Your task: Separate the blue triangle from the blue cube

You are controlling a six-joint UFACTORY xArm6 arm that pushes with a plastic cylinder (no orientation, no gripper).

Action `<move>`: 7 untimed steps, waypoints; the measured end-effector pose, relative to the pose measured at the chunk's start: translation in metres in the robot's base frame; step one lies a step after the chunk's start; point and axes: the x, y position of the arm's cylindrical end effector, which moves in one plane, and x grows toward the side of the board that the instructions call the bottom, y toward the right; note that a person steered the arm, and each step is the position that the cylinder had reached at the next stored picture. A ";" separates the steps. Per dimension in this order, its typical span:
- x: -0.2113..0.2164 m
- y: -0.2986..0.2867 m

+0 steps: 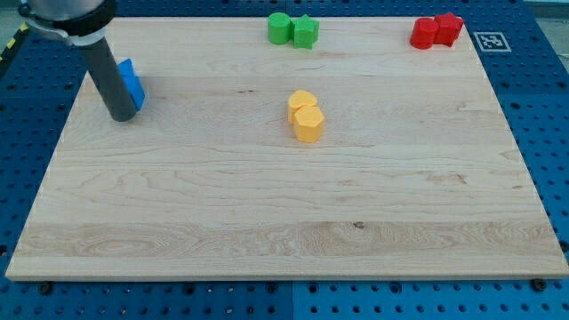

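On the pale wooden desk (267,204), my tip (122,117) sits at the view's upper left, touching or very nearly touching the blue blocks (132,82), which show only as a blue patch just to the right of the dark rod (108,76). The rod hides most of them, so I cannot tell the blue triangle from the blue cube, nor see whether any gap lies between the two. That is where the trouble could come from: a push made without knowing where the seam runs would likely carry both pieces along together, leaving them joined as they are now. They also lie close to the desk's left edge, so a stroke toward the view's left could send one off the board. A stroke toward the view's right has far more room, since the pair of yellow blocks (307,116) near the middle, the two green blocks (293,30) at the top and the two red blocks (436,30) at the top right all stand well apart from the blue ones. As for a pincer, this arm carries none; there is nothing to open or close, and the bare rod holds nothing, merely resting its lower end against the blue patch's left side.
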 end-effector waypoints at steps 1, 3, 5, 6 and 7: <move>0.000 0.000; 0.008 -0.050; -0.027 -0.062; -0.039 -0.060; -0.045 -0.051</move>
